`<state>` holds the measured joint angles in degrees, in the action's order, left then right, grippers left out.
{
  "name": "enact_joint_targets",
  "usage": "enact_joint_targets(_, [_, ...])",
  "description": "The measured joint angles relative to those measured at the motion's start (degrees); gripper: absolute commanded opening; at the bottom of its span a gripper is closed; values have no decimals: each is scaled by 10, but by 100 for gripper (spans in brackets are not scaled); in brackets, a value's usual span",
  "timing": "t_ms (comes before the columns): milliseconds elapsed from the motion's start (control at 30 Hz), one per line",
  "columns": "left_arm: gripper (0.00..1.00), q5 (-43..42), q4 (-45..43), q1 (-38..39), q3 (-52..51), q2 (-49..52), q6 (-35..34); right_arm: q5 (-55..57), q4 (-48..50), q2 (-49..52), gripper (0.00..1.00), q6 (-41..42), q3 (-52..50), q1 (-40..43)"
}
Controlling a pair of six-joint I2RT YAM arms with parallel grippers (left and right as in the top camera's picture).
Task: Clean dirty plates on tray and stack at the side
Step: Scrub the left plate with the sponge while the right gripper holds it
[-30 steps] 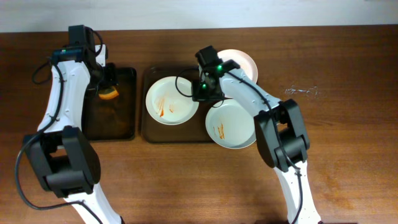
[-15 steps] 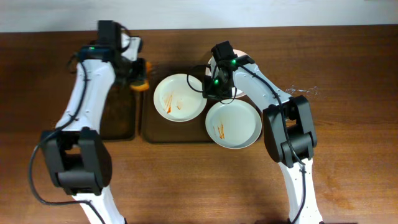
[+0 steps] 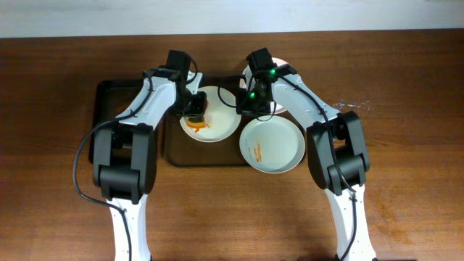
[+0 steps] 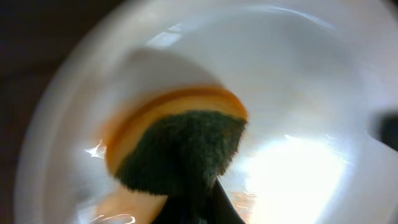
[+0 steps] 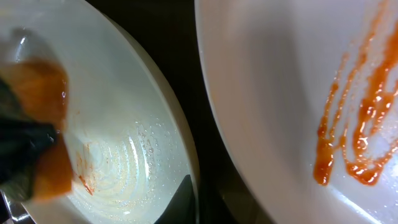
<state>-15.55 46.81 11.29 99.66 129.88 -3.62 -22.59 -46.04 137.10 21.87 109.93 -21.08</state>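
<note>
Wide brown wooden desk (image 3: 406,181), and at its middle the large brown rectangular tray (image 3: 190,154) with its raised rim, lying under both claws. On the outer side of the left claw (image 3: 196,114) sits the smaller black tray (image 3: 109,101), just beside the brown one.

The round white plate (image 3: 217,123) in play lies directly beneath the left claw, on the brown tray's left half. Being round, it has no long axis to line up with, so a wipe can run any way across it. The left arm is the one on it.

Just on the near side of the right claw (image 3: 251,103) is a second white plate (image 3: 283,141) carrying orange-red sauce streaks (image 5: 354,124) and overlapping the tray's right rim. A third plate (image 3: 280,109) peeks out from under the right arm, mostly hidden.

The left claw is pinching an orange sponge with a dark green scouring face (image 4: 186,143), green face up, orange side down on the plate floor. On the right claw, one fingertip (image 5: 180,199) shows at that plate's right rim; whether it grips the rim or is just shut beside it, I can't tell.

My read is that this is the scrubbing step, with nothing stacked at the side yet. The right arm crowds the plate's right edge, so strokes want to stop short of it.
</note>
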Motion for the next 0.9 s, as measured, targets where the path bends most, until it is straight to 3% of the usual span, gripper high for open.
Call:
enact_joint_targets(100, [0,-92,2,18,0,9,47,0,1,0,4,0,0,0])
enact_joint_targets(233, [0,-90,-23,52,0,11,46,0,3,0,4,0,0,0])
enact_joint_targets(333, [0,47,-44,60,5,9,-33,0,8,0,4,2,0,0])
enact_joint_targets(367, [0,136,-59,61,7,9,-73,0,9,0,4,2,0,0])
enact_joint_targets(467, [0,284,-77,61,6,9,-124,-1,9,0,4,2,0,0])
enact_joint_targets(567, [0,340,-30,61,5,9,-140,-9,8,0,4,2,0,-3])
enact_joint_targets(633, [0,315,19,61,10,9,-112,-9,5,0,4,0,0,-4])
enact_joint_targets(767, [0,126,72,47,15,2,77,-9,4,0,4,-1,0,-3])
enact_joint_targets(900, [0,56,82,47,14,1,178,-9,4,0,4,-3,0,-4])
